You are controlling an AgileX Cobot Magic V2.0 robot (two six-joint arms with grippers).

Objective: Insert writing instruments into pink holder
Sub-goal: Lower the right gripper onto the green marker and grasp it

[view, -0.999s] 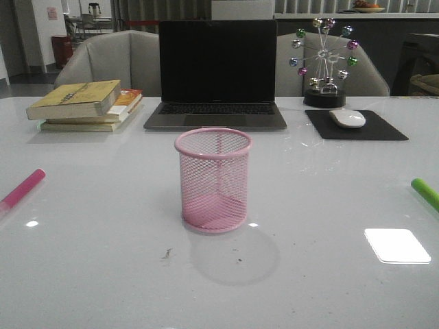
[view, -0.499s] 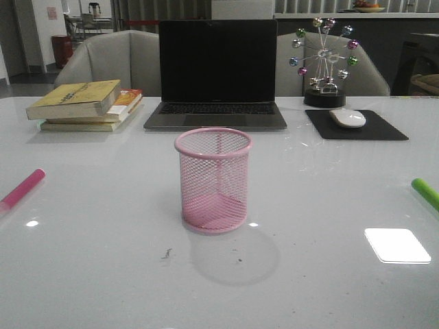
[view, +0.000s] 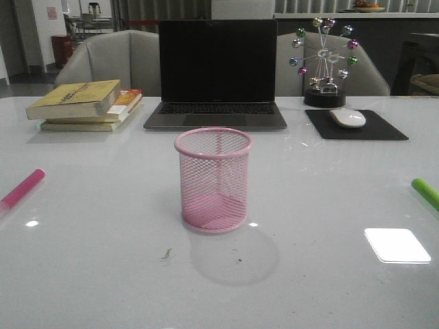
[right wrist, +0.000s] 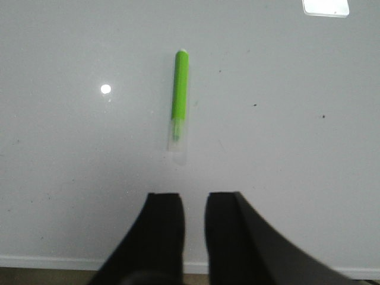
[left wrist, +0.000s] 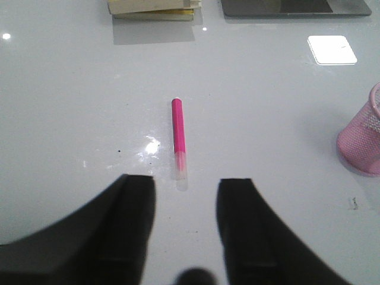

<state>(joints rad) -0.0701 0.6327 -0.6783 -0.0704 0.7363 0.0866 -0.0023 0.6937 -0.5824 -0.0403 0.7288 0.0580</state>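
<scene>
Though both lie flat, green marker (view: 426,192) and pink marker (view: 22,188) run off-frame.

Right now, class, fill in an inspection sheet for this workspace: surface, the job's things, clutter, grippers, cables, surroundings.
Surface: glossy white table, with lamp reflections and a few dark specks near the front.
Job's things: pink holder upright at centre, nothing in it. Magenta marker lies flat at the table's left edge; green marker lies flat at the right edge.
Clutter: stacked books, open laptop with a dark screen, mouse on a black pad, ball ornament, all behind the holder.
Grippers: left gripper open, still well above the table and away from the magenta marker; right gripper slightly open, short of the green marker.
Cables: nothing seen.
Surroundings: grey chairs behind the table.
</scene>
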